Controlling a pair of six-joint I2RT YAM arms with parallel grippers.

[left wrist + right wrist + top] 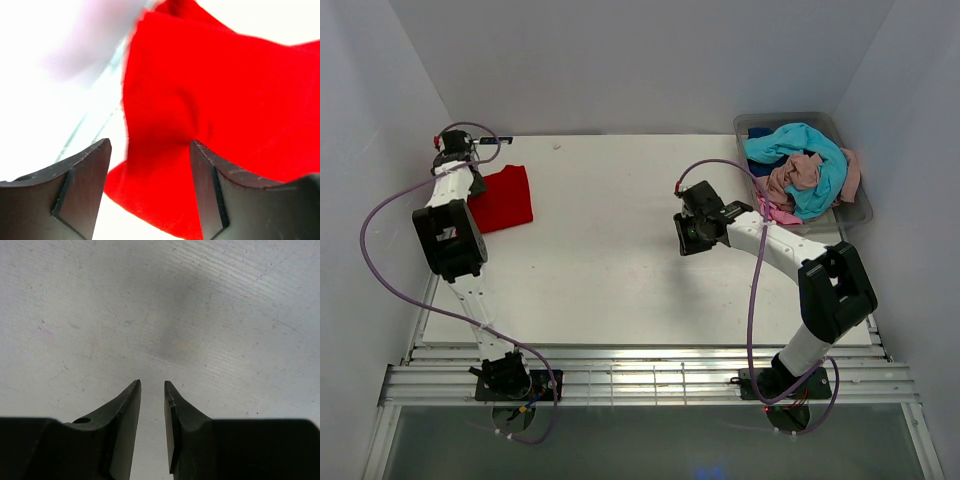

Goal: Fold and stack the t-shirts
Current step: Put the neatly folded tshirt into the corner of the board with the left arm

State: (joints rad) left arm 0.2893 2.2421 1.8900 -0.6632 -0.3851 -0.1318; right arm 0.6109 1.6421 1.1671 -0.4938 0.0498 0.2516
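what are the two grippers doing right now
left gripper: open, by the red t-shirt, not gripping it
right gripper: jaws barely apart, holding nothing

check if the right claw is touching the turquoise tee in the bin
Apart. The top view shows the right claw over bare table, left of the turquoise tee in the bin; the right wrist view shows only table beneath its fingers.

Red tee [503, 198] folded, others heaped.
Red lies flat at 10 o'clock; turquoise tee [800, 148] + dusty pink tee [788, 180] bunched at 2 o'clock.
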